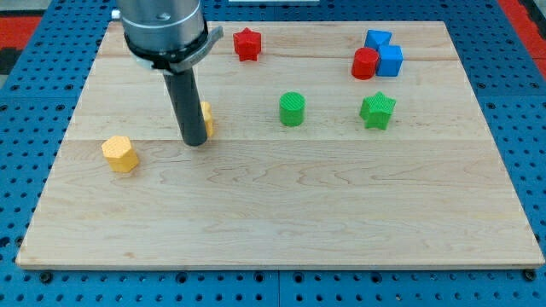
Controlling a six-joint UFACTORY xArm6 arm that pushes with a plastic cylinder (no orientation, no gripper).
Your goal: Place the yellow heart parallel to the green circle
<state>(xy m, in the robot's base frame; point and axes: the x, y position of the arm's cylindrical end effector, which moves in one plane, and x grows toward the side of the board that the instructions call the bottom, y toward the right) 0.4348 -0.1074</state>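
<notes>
pale wood board (281, 196), green circle (292, 109), yellow heart (206, 118), red star (247, 43)

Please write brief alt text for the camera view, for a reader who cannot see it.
My tip rests on a wooden board, in front of a partly hidden yellow block, level with the green circle and green star to the view's right. Another yellow block lies lower left; a red star, red cylinder and blue blocks sit along the top.

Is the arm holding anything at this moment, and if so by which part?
Nothing is held: there is no claw. My tip stands against the view's left side of a yellow block, mostly hidden behind the rod.
</notes>
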